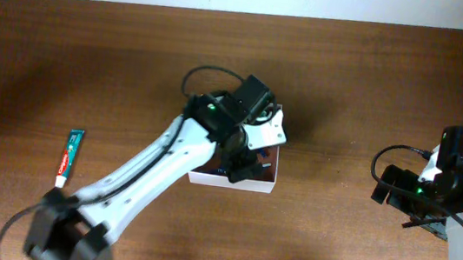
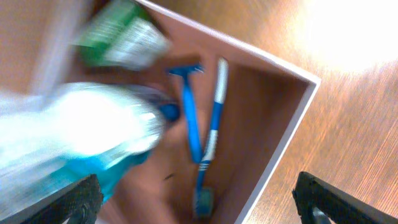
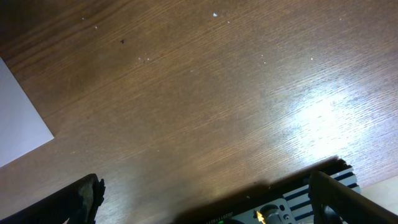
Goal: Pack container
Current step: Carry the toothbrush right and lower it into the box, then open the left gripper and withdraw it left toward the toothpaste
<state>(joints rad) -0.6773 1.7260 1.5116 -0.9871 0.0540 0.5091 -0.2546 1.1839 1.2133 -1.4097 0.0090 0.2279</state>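
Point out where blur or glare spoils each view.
Left wrist: the bottle and green packet are smeared with blur, the razor is sharper, and glare whitens the table. Right wrist: a glare patch on the table too. Overhead: sharp, no strong glare.

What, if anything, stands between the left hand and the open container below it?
Nothing visible blocks the way. The left hand hangs open directly over the container. A blurred clear bottle with blue contents shows near its left finger, over the container floor. Whether the bottle already lies inside cannot be told.
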